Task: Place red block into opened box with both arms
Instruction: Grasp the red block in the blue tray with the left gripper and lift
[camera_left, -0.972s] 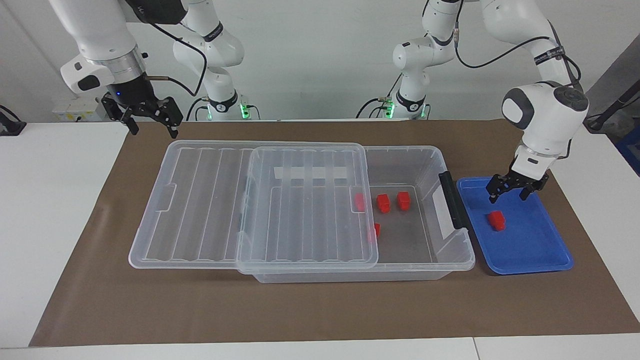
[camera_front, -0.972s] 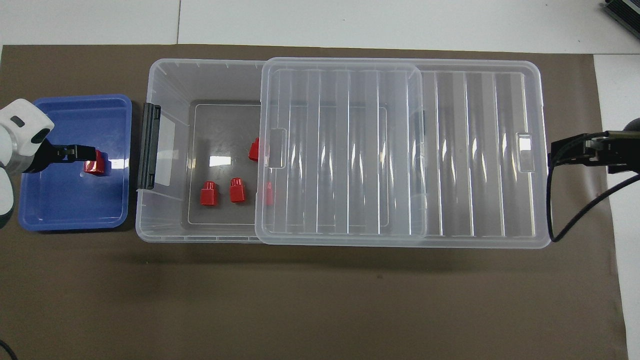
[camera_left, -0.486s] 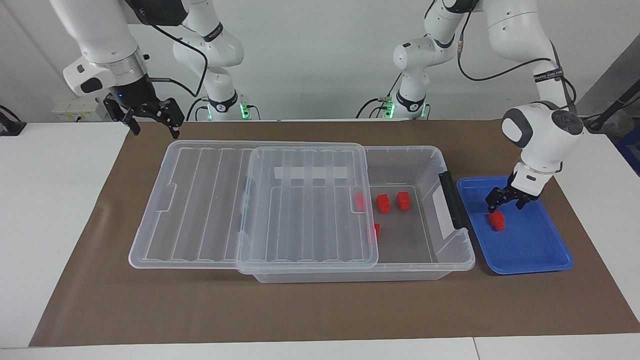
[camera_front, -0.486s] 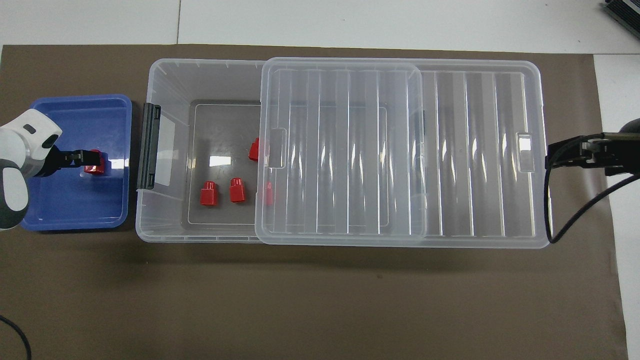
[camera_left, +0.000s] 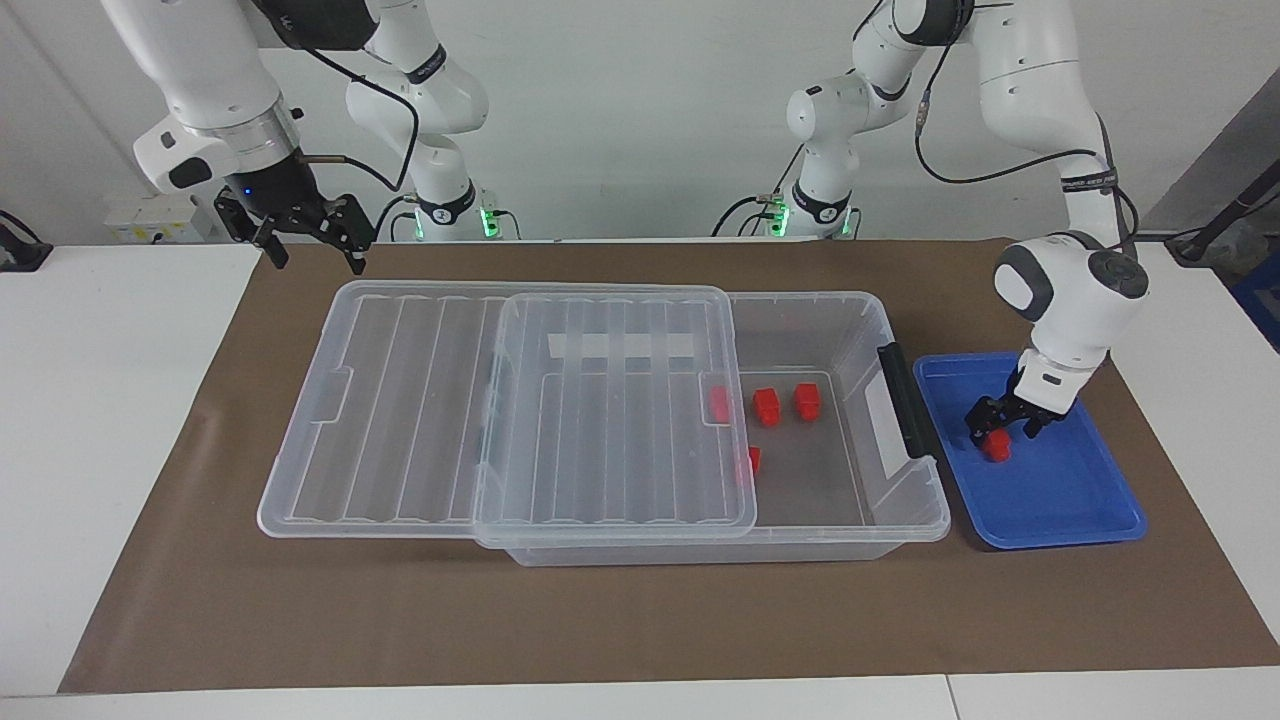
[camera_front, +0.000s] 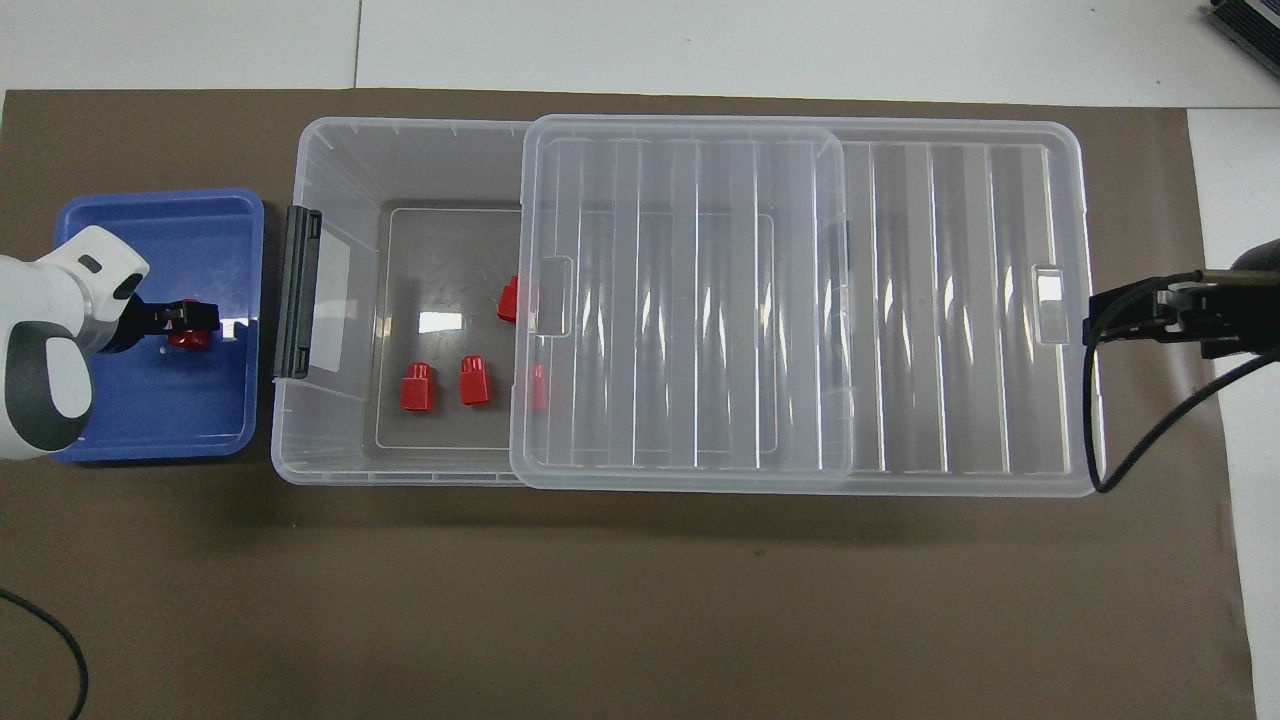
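Note:
A red block (camera_left: 996, 448) (camera_front: 188, 336) lies in the blue tray (camera_left: 1060, 505) (camera_front: 150, 420). My left gripper (camera_left: 1002, 434) (camera_front: 190, 318) is down in the tray, open, one finger on each side of this block. The clear box (camera_left: 800, 297) (camera_front: 400, 124) stands beside the tray. Its ribbed lid (camera_left: 600, 420) (camera_front: 700, 300) is slid toward the right arm's end, leaving the end by the tray uncovered. Several red blocks (camera_left: 766, 405) (camera_front: 416, 388) lie inside the box, some partly under the lid. My right gripper (camera_left: 312, 262) (camera_front: 1100, 320) hangs open over the lid's edge at the right arm's end.
A brown mat (camera_left: 640, 620) (camera_front: 640, 600) covers the table under box and tray. The box's dark grey handle (camera_left: 905, 400) (camera_front: 297, 292) faces the tray. A black cable (camera_front: 1150, 430) loops down from the right arm.
My left gripper has come down from above the tray until its open fingers stand around the red block. My right gripper has drifted slightly toward the lid.

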